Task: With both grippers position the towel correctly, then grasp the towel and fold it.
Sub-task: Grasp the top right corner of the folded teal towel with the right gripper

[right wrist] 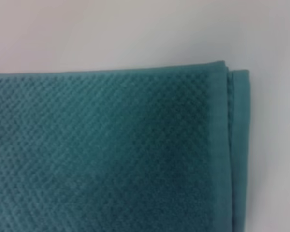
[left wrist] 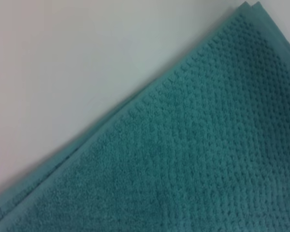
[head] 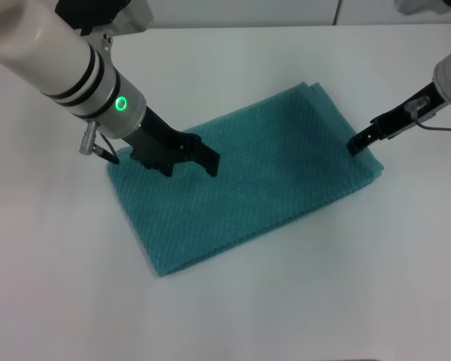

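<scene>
The teal waffle-weave towel (head: 267, 177) lies flat and slanted on the white table, folded in layers. My left gripper (head: 189, 166), the broad black claw, hovers over the towel's left end with its fingers spread apart and nothing between them. My right gripper (head: 355, 144), the slim black bar, sits at the towel's right edge near a corner. In the left wrist view the towel (left wrist: 198, 159) fills the lower right of the frame, with a layered edge and corner showing. The right wrist view looks down on another layered corner of the towel (right wrist: 111, 154).
The white table (head: 301, 308) surrounds the towel on all sides. A grey cable connector (head: 89, 141) hangs by the left wrist. The table's far edge runs along the top of the head view.
</scene>
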Action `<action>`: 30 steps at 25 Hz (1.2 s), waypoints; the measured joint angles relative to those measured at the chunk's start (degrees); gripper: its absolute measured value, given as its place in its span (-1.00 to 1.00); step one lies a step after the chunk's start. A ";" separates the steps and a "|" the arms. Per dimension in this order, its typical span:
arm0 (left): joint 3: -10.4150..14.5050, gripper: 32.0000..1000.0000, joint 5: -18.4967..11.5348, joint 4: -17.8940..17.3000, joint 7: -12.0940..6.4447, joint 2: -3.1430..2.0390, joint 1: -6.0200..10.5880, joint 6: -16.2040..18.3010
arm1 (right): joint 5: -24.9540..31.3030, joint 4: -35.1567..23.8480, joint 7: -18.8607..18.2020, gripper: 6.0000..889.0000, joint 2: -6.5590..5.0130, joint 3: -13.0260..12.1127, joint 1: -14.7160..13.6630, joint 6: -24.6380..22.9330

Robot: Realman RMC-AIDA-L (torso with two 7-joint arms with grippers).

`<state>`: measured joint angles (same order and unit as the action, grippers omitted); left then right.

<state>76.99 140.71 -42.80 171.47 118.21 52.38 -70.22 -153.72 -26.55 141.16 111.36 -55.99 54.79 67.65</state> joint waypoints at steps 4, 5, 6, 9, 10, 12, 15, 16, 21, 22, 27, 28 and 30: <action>0.06 0.74 -0.40 -0.01 -0.01 0.00 0.01 0.00 | 0.00 2.21 -0.31 0.91 0.04 -0.06 -0.11 -2.61; 0.23 0.74 -0.67 -0.01 -0.03 0.00 0.02 0.03 | 0.00 2.76 -0.39 0.91 0.10 -0.22 -0.15 -3.24; 0.53 0.74 -1.01 -0.04 -0.05 0.00 0.02 0.16 | 0.00 3.08 -0.41 0.91 0.18 -0.55 -0.22 -3.74; 1.33 0.74 -1.84 -0.07 -0.09 -0.02 0.04 0.67 | 0.00 3.47 -0.32 0.91 0.53 -2.23 -0.70 -5.24; 1.36 0.74 -1.97 -0.07 -0.09 -0.02 0.05 0.74 | 0.00 3.57 -0.19 0.91 0.64 -2.73 -0.82 -5.79; 1.39 0.74 -2.12 -0.08 -0.09 -0.03 0.06 0.77 | 0.00 3.97 -0.08 0.91 0.75 -3.17 -0.90 -6.85; 1.41 0.74 -2.12 -0.09 -0.09 -0.05 0.12 0.81 | 0.01 4.66 -0.08 0.91 0.78 -3.24 -1.17 -8.21; 1.41 0.74 -2.12 -0.09 -0.09 -0.06 0.15 0.83 | 0.00 4.91 -0.12 0.91 0.82 -3.25 -1.41 -8.70; 1.41 0.74 -2.11 -0.10 -0.09 -0.09 0.17 0.99 | 0.00 5.43 -0.40 0.90 1.41 -3.25 -2.20 -10.82; 1.41 0.74 -2.11 -0.10 -0.09 -0.09 0.18 1.01 | 0.00 5.51 -0.40 0.90 1.47 -3.29 -2.28 -11.13; 1.41 0.74 -2.11 -0.10 -0.09 -0.09 0.19 1.06 | 0.00 6.29 -0.43 0.90 1.61 -3.51 -2.60 -13.48; 1.41 0.74 -2.11 -0.10 -0.09 -0.09 0.24 1.06 | 0.00 6.39 -0.44 0.90 1.62 -3.55 -2.70 -13.84; 1.41 0.74 -2.11 -0.10 -0.09 -0.09 0.25 1.06 | 0.00 6.65 -0.44 0.90 1.70 -3.62 -2.93 -14.61</action>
<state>78.40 138.60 -42.89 171.38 118.12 52.63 -69.16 -153.72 -19.90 140.71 113.06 -59.61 51.85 53.04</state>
